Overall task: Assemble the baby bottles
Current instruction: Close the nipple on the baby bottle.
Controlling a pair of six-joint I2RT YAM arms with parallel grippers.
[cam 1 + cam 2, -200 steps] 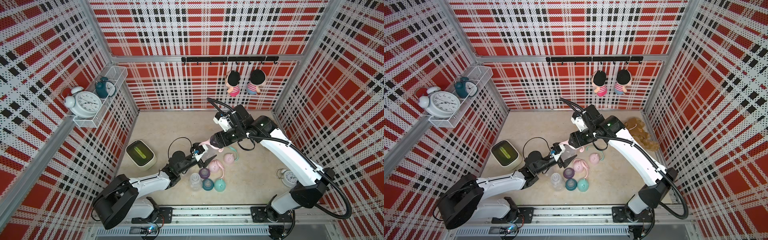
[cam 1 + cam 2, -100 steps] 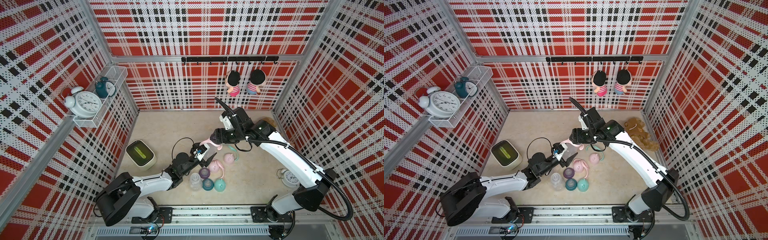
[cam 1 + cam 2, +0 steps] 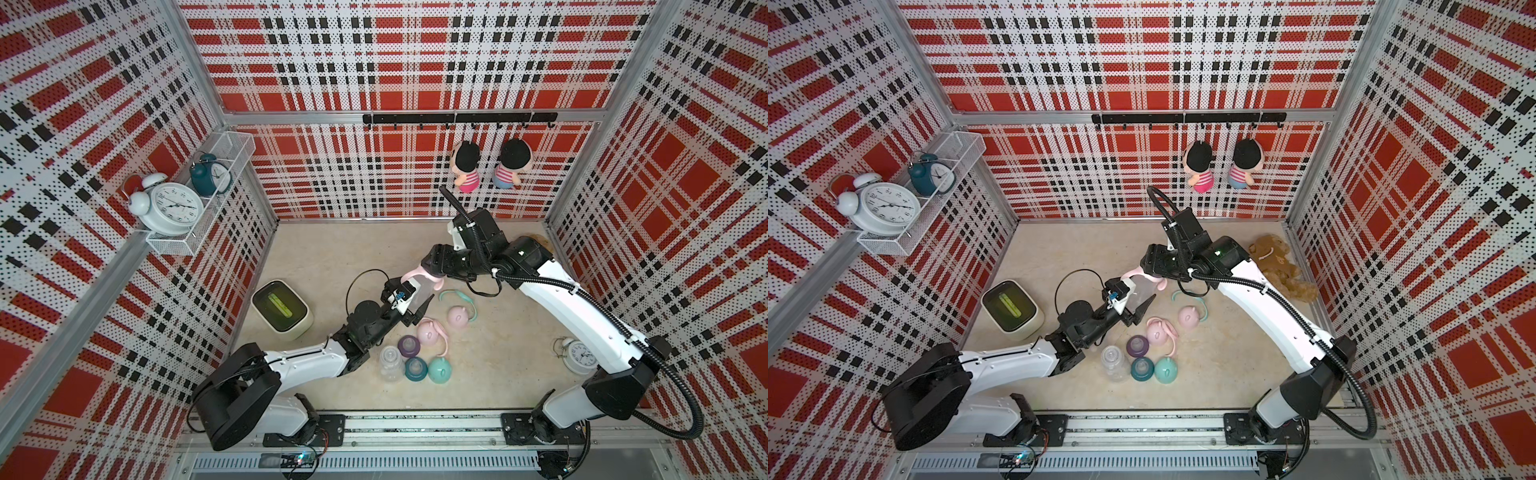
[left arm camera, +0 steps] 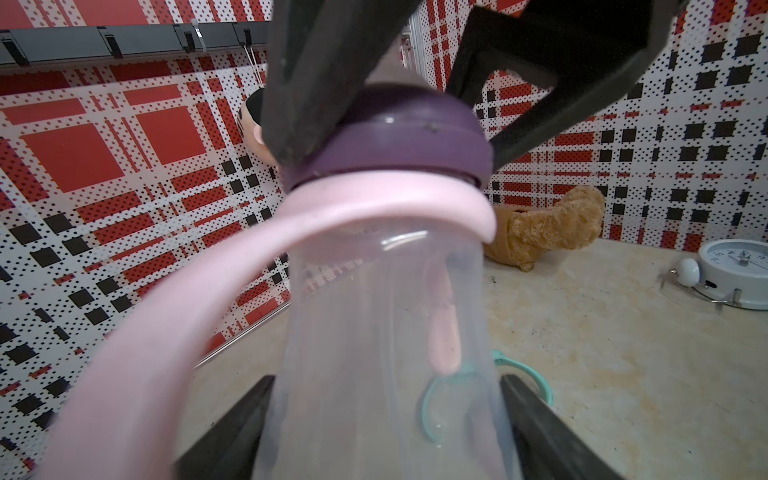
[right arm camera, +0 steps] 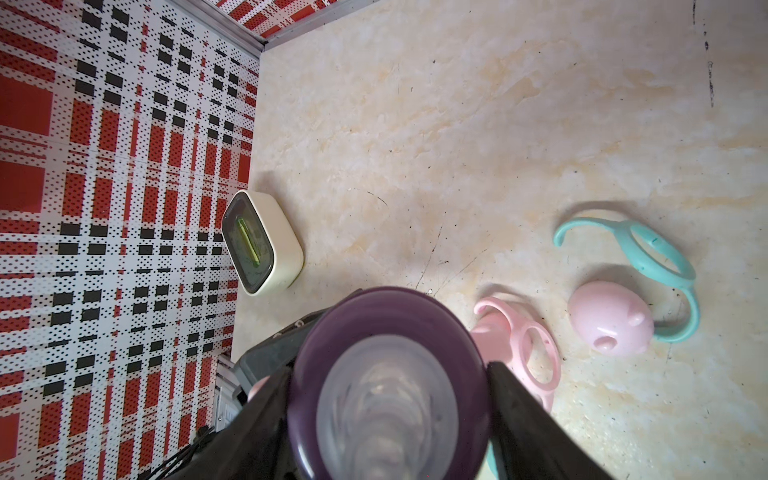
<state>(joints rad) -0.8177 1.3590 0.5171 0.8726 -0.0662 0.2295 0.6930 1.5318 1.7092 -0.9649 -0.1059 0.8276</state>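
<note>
Held bottle [image 4: 374, 316]: clear smooth plastic with a tapering body, lifted above the tabletop to the right of the cream box [image 3: 282, 309].
Left gripper [image 4: 386, 378]: closed on the bottle's body, one black finger on each side.
Right gripper [image 5: 388, 370]: clamped round the purple collar [image 5: 386, 316] (glossy and round, with a translucent ribbed nipple at its centre).
Pink handle ring [image 4: 386, 199]: matte and looped, seated just under that collar.
Loose parts: teal handle ring [image 5: 648, 266] and pink eared cap [image 5: 606, 326], both on the tabletop right of the box.
Writing: numerals on the white alarm clock [image 3: 168, 208]; smaller print is unreadable.
Tabletop [image 5: 457, 124]: beige, marbled, scuffed.
Walls [image 3: 374, 62]: perforated panels in red, black and white plaid.
</note>
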